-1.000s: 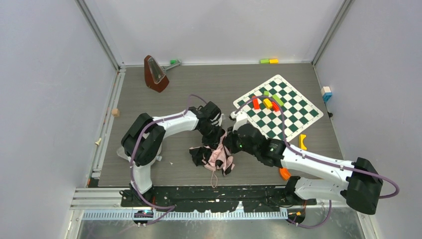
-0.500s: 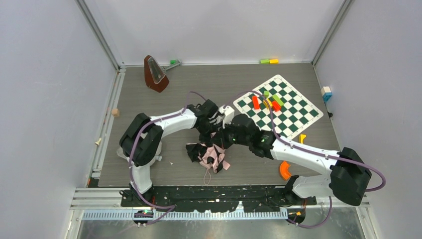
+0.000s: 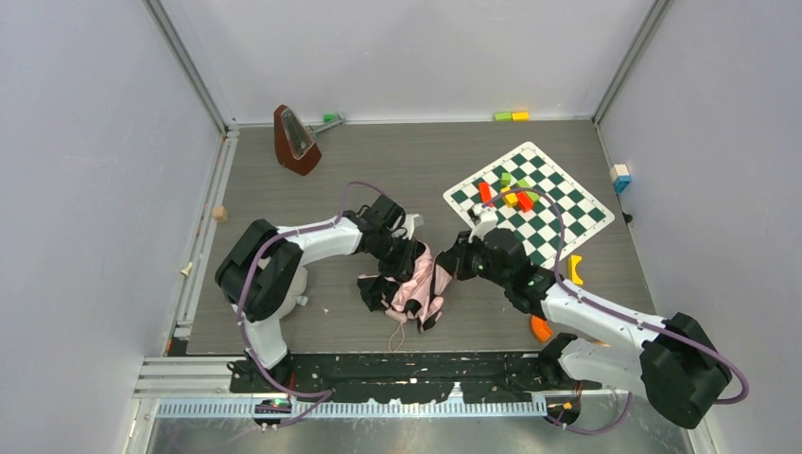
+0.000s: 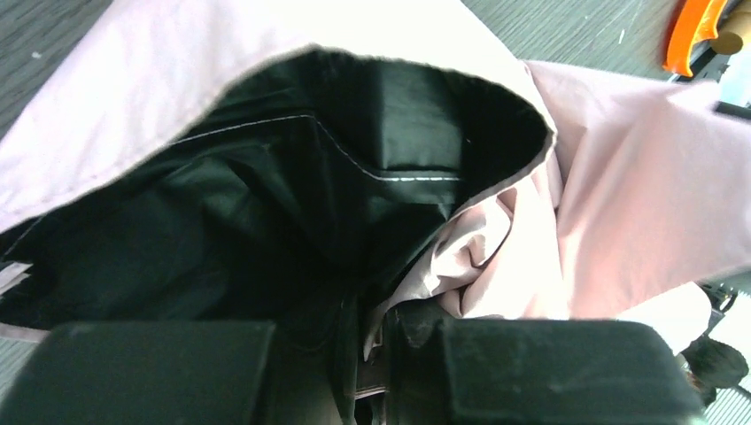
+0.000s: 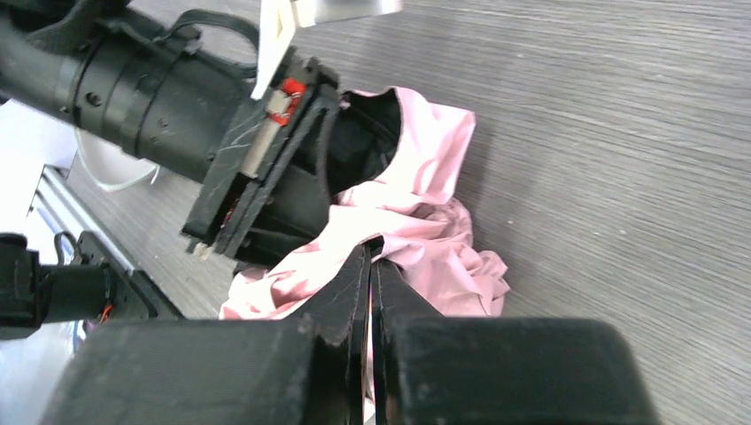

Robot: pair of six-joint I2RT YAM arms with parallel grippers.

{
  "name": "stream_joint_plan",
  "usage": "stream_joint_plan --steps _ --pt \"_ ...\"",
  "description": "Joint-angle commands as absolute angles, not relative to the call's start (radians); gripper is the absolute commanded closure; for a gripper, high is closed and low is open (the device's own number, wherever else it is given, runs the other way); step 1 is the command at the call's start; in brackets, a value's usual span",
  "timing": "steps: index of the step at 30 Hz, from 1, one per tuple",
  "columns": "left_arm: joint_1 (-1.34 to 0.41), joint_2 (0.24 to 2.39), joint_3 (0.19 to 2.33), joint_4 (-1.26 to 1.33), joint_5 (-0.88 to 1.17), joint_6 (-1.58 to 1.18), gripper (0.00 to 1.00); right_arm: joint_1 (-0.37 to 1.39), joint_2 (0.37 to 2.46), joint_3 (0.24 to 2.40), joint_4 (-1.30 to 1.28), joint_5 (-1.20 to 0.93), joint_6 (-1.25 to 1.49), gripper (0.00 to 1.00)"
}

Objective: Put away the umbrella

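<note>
The umbrella (image 3: 409, 288) lies crumpled in the middle of the surface (image 3: 378, 161), with black and pale pink cloth bunched together. Its strap (image 3: 398, 336) trails toward the near edge. The left hand (image 3: 403, 269) is pushed into the bundle from the far left. In its wrist view the fingers (image 4: 159, 372) stand close together with cloth between them, but I cannot tell whether they grip it. The right hand (image 3: 443, 274) is clenched, its tips against the pink cloth on the bundle's right side; whether a fold is caught between them cannot be made out.

A metronome (image 3: 295, 140) stands at the far left, well apart from the arms. A chessboard (image 3: 553, 222) with coloured blocks (image 3: 515, 197) on it lies to the right, just behind the right arm. A yellow piece (image 3: 576, 270) sits beside the board's near corner, and an orange piece (image 3: 540, 328) is partly hidden under the right arm.

Half a second ago the right arm reached further left across the bundle, close against the left hand. It has since drawn back to the right. More pink cloth now shows, and the orange piece, then in plain sight, is now partly covered.
</note>
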State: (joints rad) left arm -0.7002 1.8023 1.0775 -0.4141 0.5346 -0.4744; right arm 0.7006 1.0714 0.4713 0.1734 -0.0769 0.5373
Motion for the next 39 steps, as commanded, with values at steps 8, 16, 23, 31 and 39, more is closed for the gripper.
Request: stream_joint_plan --steps 8,16,23,31,39 --pt "-0.693 1.698 0.940 -0.209 0.538 -0.451 0.66 0.592 1.252 0.626 0.210 -0.322 0.542 0.95" --pt "-0.693 1.676 0.911 -0.132 0.602 -0.451 0.50 0.587 1.470 0.733 0.308 -0.531 0.633 0.95" --pt "-0.655 1.610 0.846 -0.011 0.620 -0.514 0.38 0.598 1.501 0.669 0.402 -0.564 0.709 0.95" --pt "-0.575 1.581 0.742 0.196 0.672 -0.639 0.32 0.626 1.458 0.592 0.462 -0.526 0.795 0.95" --pt "-0.554 1.609 0.689 0.416 0.727 -0.773 0.16 0.658 1.461 0.522 0.580 -0.519 0.900 0.95"
